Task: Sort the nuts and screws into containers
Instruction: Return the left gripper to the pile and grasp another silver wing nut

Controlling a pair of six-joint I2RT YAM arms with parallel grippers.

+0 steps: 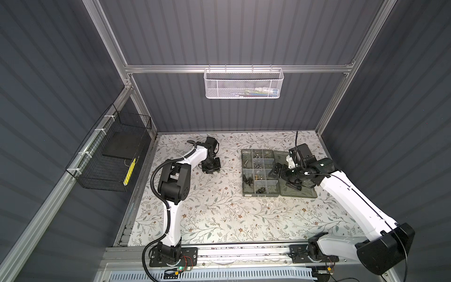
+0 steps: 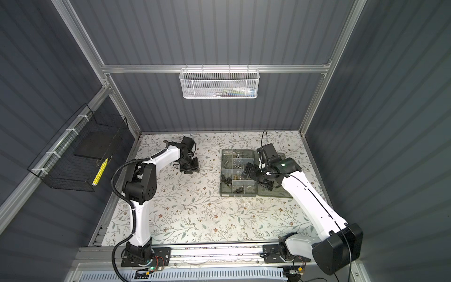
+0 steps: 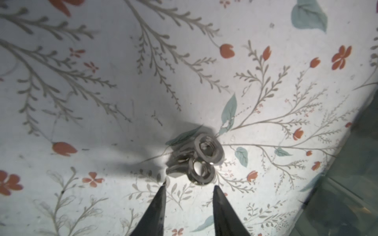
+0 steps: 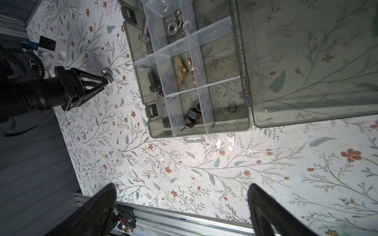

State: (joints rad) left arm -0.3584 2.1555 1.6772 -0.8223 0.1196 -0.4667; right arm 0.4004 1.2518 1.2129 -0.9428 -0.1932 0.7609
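A small cluster of silver nuts (image 3: 197, 159) lies on the flowered table, left of the organiser box (image 1: 244, 193); it also shows in the right wrist view as silver nuts (image 4: 107, 74). My left gripper (image 3: 190, 185) is low over the table with its jaws a little apart. Its tips sit at the near edge of the cluster and nothing is lifted. The containers (image 4: 185, 70) hold brass wing nuts, black nuts (image 4: 192, 117), a black bolt (image 4: 154, 81) and silver pieces (image 4: 173, 27). My right gripper (image 4: 182, 192) hangs wide open and empty over the box's right edge (image 1: 277, 171).
The box's lid (image 1: 300, 193) lies open flat to its right. A white mesh basket (image 1: 242, 84) hangs on the back wall and a black wire basket (image 1: 109, 158) on the left wall. An aluminium rail (image 1: 244, 251) runs along the table's front.
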